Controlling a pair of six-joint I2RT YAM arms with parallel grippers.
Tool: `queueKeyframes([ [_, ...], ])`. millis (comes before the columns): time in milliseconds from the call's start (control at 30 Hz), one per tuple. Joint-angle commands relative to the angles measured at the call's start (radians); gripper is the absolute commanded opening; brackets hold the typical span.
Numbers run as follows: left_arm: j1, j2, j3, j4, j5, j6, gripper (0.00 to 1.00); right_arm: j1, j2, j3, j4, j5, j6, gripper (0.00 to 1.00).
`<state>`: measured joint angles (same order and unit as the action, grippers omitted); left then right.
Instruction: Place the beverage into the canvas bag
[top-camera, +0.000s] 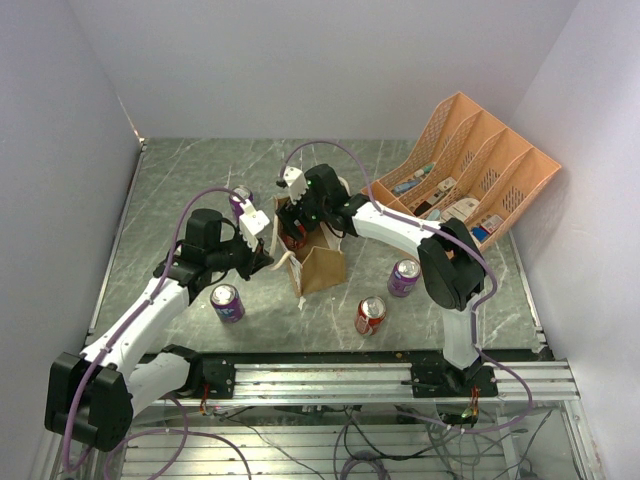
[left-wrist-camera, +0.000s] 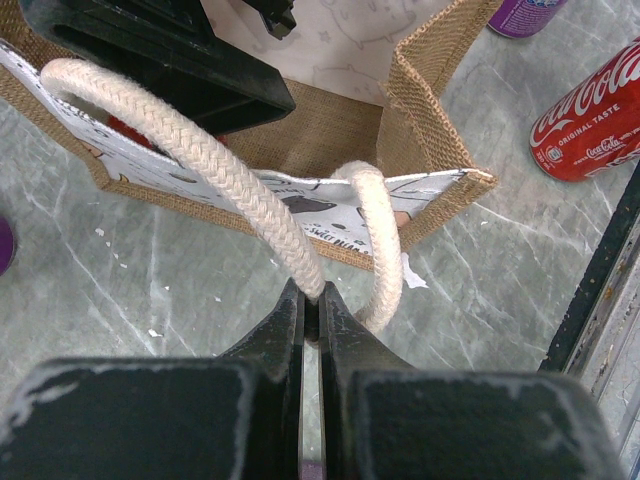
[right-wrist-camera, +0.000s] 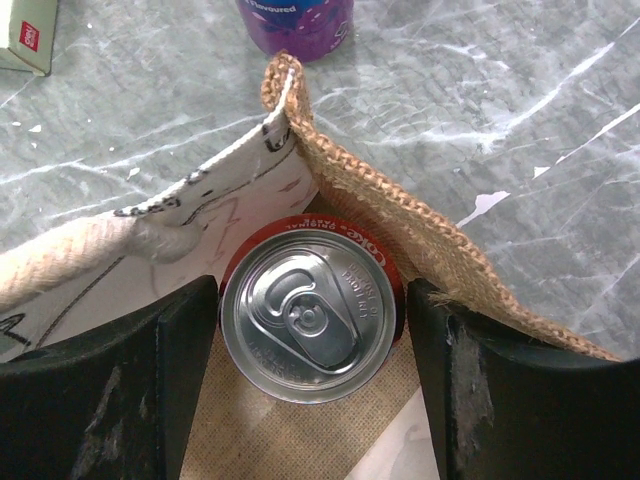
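Right wrist: red can (right-wrist-camera: 312, 312), silver top

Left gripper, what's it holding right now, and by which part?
The left gripper holds the canvas bag by one cream rope handle, pinched shut at the bend of its loop.

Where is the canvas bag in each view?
Top external: canvas bag at table centre, between the two arms.
Left wrist: bag fills the upper half, its cream handle pinched in the left gripper.
Right wrist: bag wall runs from centre to right, red can inside.
Shared landmark: the cream handle, at the bag's left in top external, lower left in right wrist.
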<state>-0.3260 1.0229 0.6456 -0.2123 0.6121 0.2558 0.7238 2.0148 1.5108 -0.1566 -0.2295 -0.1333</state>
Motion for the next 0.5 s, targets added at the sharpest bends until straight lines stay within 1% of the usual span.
queueKeyframes([
  [0,0.005,-0.01,-0.007,0.023,0.041,0.014,0.08,0.003,-0.041,0.044,-0.001,-0.009,-0.026,0.77],
  [167,0.005,-0.014,-0.006,0.02,0.035,0.01,0.08,0.002,-0.067,0.058,-0.016,-0.01,-0.034,0.78],
  [467,0.005,-0.007,0.009,0.019,0.034,-0.018,0.08,0.004,-0.133,0.122,-0.103,-0.006,-0.051,0.78],
])
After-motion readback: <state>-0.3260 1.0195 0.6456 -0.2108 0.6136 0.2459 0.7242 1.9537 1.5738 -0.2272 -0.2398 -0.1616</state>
